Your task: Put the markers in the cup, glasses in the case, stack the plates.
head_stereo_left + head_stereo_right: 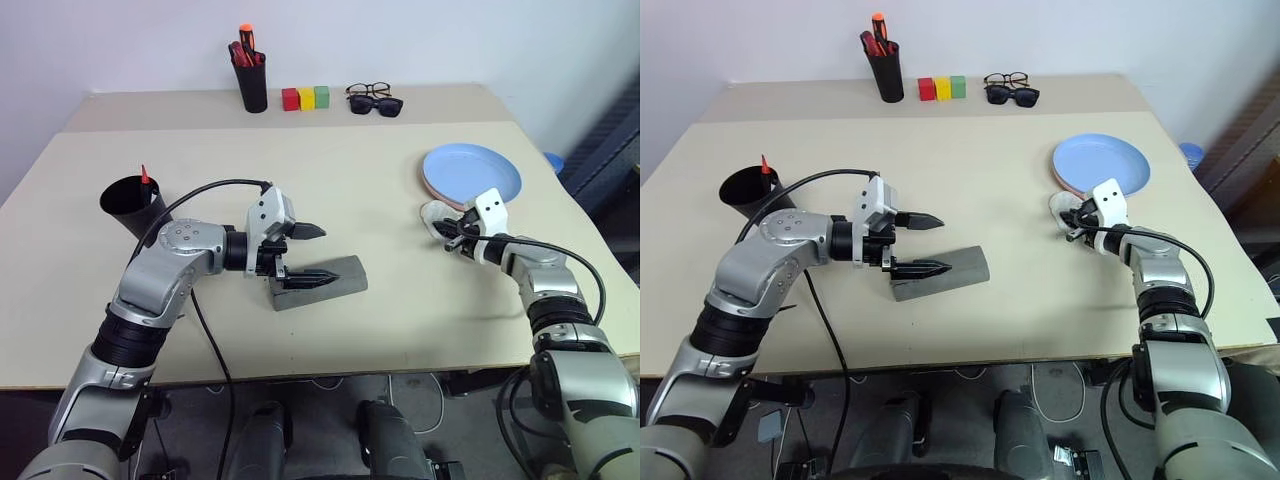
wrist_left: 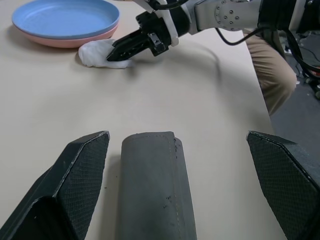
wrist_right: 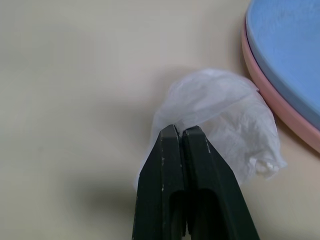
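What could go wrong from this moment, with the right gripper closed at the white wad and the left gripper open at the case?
1. The right gripper may only pinch an edge of the wad, which could slip free.
2. The wad lies beside the plates; dragging it might nudge them.
3. The open left gripper straddles the closed case and may push it.

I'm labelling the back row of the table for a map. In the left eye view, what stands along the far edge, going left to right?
Black pen holder with red-orange pens → red block → yellow block → green block → the two pairs of glasses, the clear-lensed pair behind the dark sunglasses.
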Available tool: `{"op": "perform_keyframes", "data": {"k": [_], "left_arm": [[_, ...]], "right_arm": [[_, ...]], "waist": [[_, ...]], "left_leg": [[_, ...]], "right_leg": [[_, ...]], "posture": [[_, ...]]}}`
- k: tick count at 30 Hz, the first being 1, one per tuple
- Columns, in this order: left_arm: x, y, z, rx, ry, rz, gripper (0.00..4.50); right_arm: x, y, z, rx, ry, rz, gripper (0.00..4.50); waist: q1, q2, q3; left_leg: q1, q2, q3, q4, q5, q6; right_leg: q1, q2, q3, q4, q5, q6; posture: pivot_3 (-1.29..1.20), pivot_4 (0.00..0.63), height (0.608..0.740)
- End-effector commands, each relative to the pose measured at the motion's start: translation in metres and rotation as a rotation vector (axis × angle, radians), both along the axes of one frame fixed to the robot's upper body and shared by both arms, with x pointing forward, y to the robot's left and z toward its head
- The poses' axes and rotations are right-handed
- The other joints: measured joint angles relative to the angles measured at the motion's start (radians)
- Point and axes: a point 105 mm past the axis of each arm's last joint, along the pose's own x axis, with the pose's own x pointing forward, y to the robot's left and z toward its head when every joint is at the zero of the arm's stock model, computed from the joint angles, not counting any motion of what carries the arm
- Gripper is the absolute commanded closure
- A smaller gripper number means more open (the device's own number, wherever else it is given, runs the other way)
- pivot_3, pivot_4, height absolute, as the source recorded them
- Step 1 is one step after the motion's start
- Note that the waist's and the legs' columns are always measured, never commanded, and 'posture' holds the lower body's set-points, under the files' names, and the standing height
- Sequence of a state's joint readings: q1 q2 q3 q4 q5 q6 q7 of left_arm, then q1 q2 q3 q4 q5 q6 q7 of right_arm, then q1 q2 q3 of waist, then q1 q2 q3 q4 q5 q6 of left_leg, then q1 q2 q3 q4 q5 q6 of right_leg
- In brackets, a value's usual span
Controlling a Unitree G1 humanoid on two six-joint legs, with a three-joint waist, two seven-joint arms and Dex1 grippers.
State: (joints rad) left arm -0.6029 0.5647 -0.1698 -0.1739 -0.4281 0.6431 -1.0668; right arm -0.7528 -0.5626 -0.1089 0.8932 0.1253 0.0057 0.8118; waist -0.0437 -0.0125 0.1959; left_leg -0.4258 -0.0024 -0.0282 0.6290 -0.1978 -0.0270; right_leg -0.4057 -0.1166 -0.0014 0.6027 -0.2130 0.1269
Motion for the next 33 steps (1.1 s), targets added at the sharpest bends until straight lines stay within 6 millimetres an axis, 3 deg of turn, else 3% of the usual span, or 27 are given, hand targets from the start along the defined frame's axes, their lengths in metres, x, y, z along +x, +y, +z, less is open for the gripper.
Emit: {"op": "perform_keyframes", "data": {"k": [1,6,11,14,19,24,28,31,33], "left_arm": [[-0.005,-0.001,0.013,-0.037,-0.044,-0.016,0.0],[-0.005,-0.003,0.015,-0.054,-0.048,-0.014,0.0],[-0.004,-0.002,0.018,-0.072,-0.062,0.013,0.0],[-0.004,0.0,0.018,-0.079,-0.067,0.045,0.0],[-0.002,0.007,0.021,-0.135,-0.086,0.142,0.0],[0.009,0.02,0.016,-0.174,-0.19,0.332,0.0],[0.005,0.031,0.002,-0.17,-0.178,0.396,0.0],[0.004,0.04,-0.006,-0.181,-0.178,0.443,0.0],[0.003,0.05,-0.013,-0.21,-0.185,0.493,0.0]], "right_arm": [[0.005,0.009,0.052,0.086,-0.174,0.041,4.47],[0.02,0.004,0.099,0.12,-0.295,-0.018,4.47],[0.036,-0.01,0.117,0.051,-0.338,-0.136,4.47],[0.041,-0.02,0.12,0.01,-0.334,-0.216,3.64],[0.043,-0.035,0.121,-0.025,-0.329,-0.311,1.27],[0.035,-0.036,0.124,-0.047,-0.37,-0.236,1.27],[0.017,-0.033,0.109,-0.017,-0.343,-0.056,1.27],[-0.004,-0.034,0.094,0.026,-0.294,0.07,1.27],[-0.034,-0.036,0.082,0.051,-0.259,0.144,1.27]], "waist": [[0.0,0.0,0.0],[0.0,0.0,0.0],[0.002,0.0,0.0],[0.002,0.0,0.0],[0.001,0.0,0.0],[-0.002,0.0,0.0],[0.0,0.0,0.0],[0.009,0.0,0.0],[0.025,0.001,0.0]], "left_leg": [[0.0,0.0,0.0,0.0,0.0,0.0],[0.0,0.0,0.0,0.0,0.0,0.0],[0.0,0.0,0.0,-0.001,0.0,0.0],[0.0,0.0,0.0,-0.001,0.0,0.0],[0.0,0.0,0.0,-0.001,0.0,0.0],[0.0,0.0,0.001,-0.001,0.0,0.0],[0.0,0.0,0.001,-0.001,0.0,0.0],[0.0,0.0,0.001,0.0,0.0,0.0],[0.0,0.0,0.0,-0.001,0.0,0.0]], "right_leg": [[0.0,0.0,0.0,0.0,0.0,0.0],[0.0,0.0,0.0,0.0,0.0,0.0],[0.0,0.0,0.0,0.0,0.0,0.0],[0.0,0.0,0.0,-0.001,0.0,0.0],[0.0,0.0,0.0,-0.001,0.0,0.0],[0.0,0.0,0.001,-0.001,0.0,0.0],[0.0,0.0,0.001,-0.001,0.0,0.0],[0.001,0.0,0.001,-0.001,0.0,0.0],[0.002,0.0,0.001,-0.002,0.0,0.0]], "posture": [[0.0,0.15,0.74],[0.0,0.15,0.74],[0.0,0.15,0.74],[0.0,0.15,0.74],[0.0,0.15,0.74],[0.0,0.15,0.74],[0.0,0.15,0.74],[0.0,0.15,0.74],[0.0,0.15,0.74]]}}
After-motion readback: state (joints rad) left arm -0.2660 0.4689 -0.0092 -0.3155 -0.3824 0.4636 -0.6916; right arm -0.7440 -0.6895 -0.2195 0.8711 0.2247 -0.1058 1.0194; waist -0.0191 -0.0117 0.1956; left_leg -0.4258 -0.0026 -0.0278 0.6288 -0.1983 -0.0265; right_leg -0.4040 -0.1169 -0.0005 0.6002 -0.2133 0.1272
